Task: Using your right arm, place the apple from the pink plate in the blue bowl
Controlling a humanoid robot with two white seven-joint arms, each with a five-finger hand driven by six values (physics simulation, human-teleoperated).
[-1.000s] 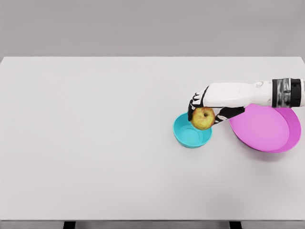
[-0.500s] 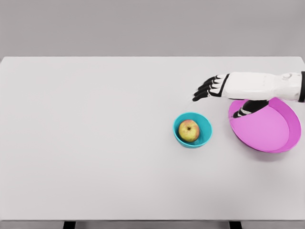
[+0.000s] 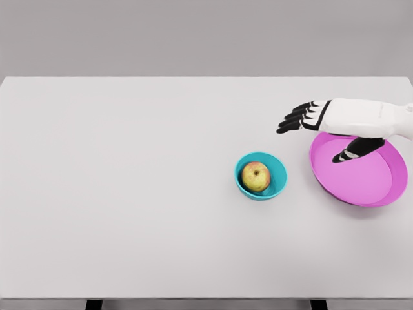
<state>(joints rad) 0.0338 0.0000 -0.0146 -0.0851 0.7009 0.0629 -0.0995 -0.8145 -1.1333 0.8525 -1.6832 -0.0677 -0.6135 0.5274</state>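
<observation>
Yellow-red apple (image 3: pixel 256 176) sits inside the blue bowl (image 3: pixel 277 169), near the middle of the white table (image 3: pixel 129 194). I see it resting on the bowl floor, stem end up, apart from the hand. Right hand (image 3: pixel 326 124) is above the far-left rim of the pink plate (image 3: pixel 368 184), well apart from the bowl, fingers (image 3: pixel 293 121) spread and pointing left, holding nothing. Thumb (image 3: pixel 348 153) hangs lower, over the plate's inner surface; I can't tell from this angle whether it touches the plate or is just above it. Plate is just right of the bowl, with a gap between the rims. Right arm comes in from the right edge.
</observation>
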